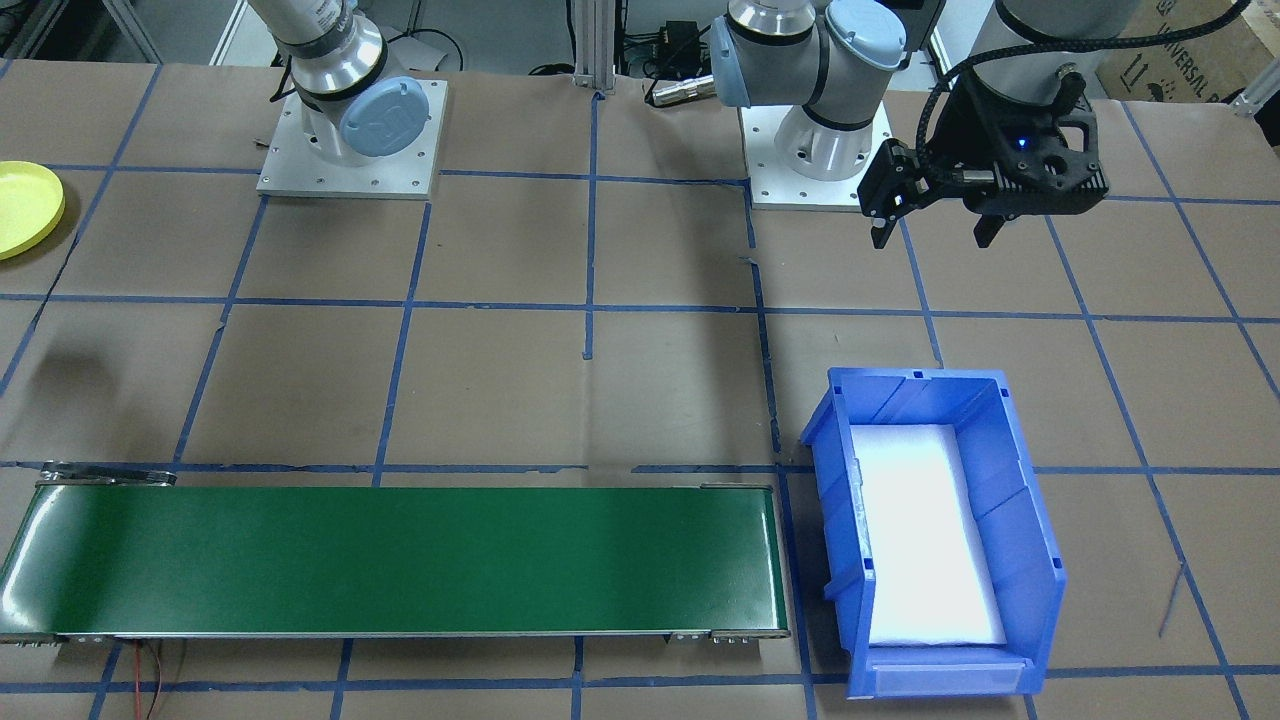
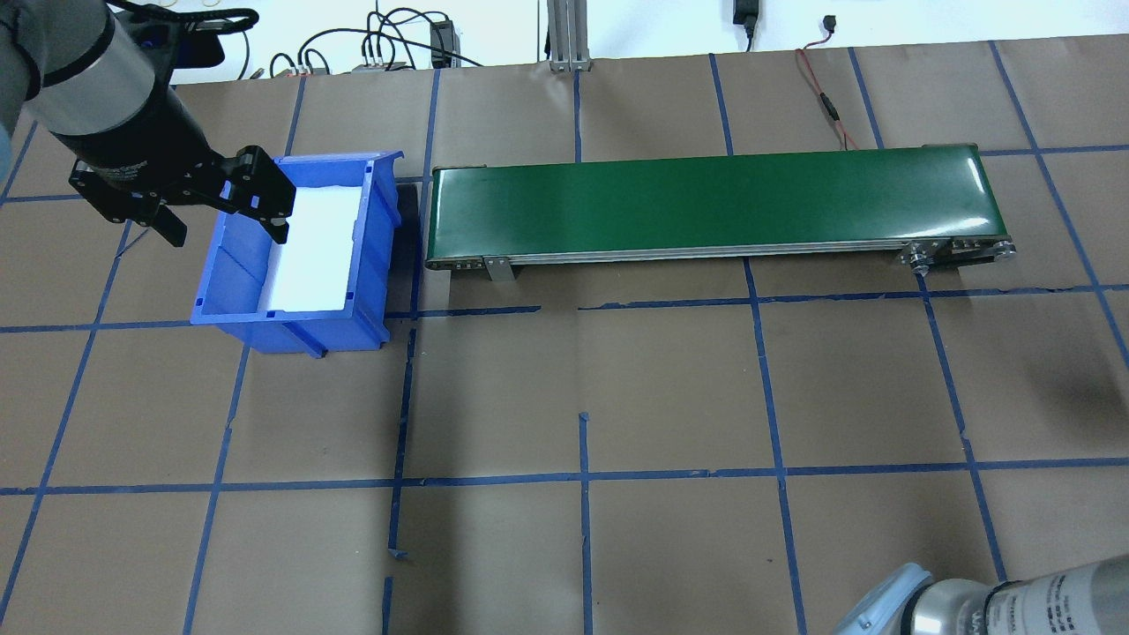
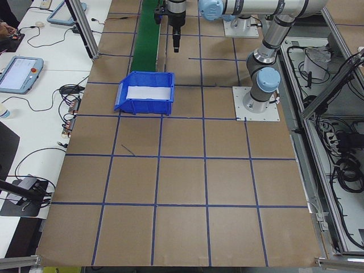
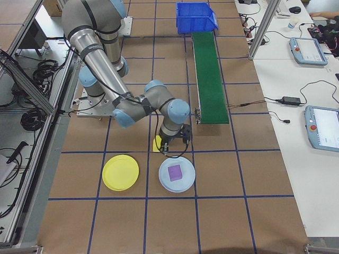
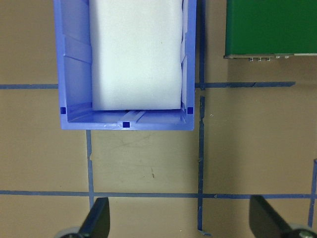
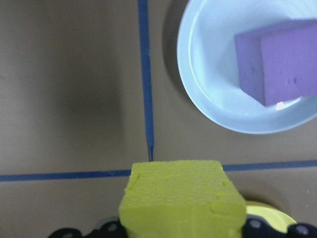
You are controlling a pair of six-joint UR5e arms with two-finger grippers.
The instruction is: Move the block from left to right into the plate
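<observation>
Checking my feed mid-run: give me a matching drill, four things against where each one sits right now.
Things:
1 yellow block
2 purple block
3 yellow plate
4 blue bin

Places:
A on the pale blue plate
B at the green conveyor end
C in the right gripper
D bare, beside the pale plate

Pairs: 1-C, 2-A, 3-D, 4-B

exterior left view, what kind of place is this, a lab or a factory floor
Most likely a robotics lab cell: a taped-grid table with bolted-down arms, a small green conveyor, and a side bench holding teach pendants and loose cables.
</observation>
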